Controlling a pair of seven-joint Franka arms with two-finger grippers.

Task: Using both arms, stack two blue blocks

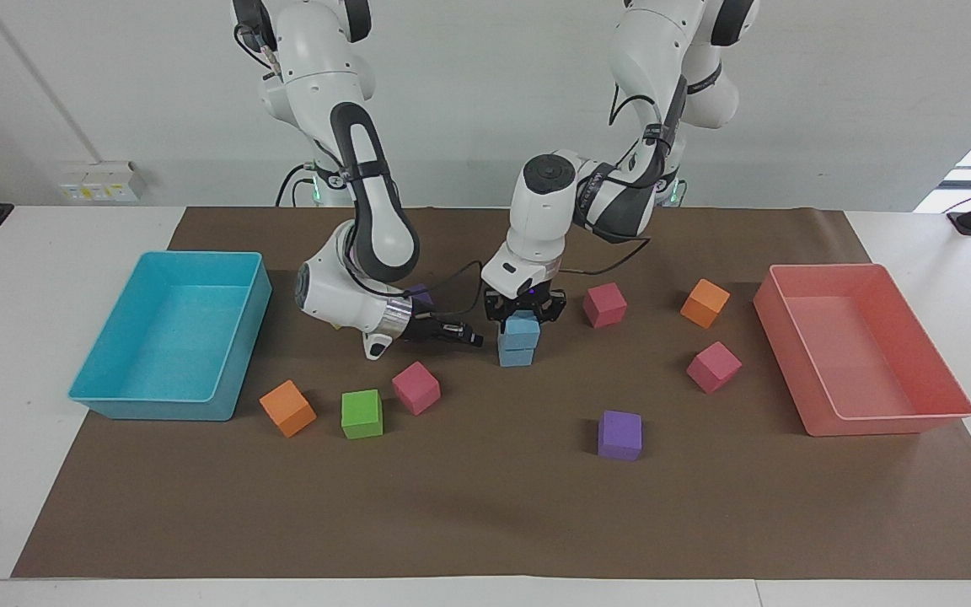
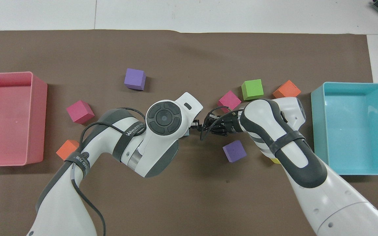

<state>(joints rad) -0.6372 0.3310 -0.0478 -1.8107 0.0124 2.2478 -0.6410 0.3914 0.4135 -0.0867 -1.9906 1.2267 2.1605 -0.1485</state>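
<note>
Seeing top blue block (image 1: 521,329) sitting on btm blue block (image 1: 517,355) mid-surface, left tool (image 1: 523,314) clamped on it. Right tool (image 1: 475,340) shut, empty, beside the stack. Left to do, I reckon: release, retract.

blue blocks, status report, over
Left gripper shut on top blue block, set on bottom blue block. Right gripper shut, empty, low beside stack. Nothing in the way.
</note>
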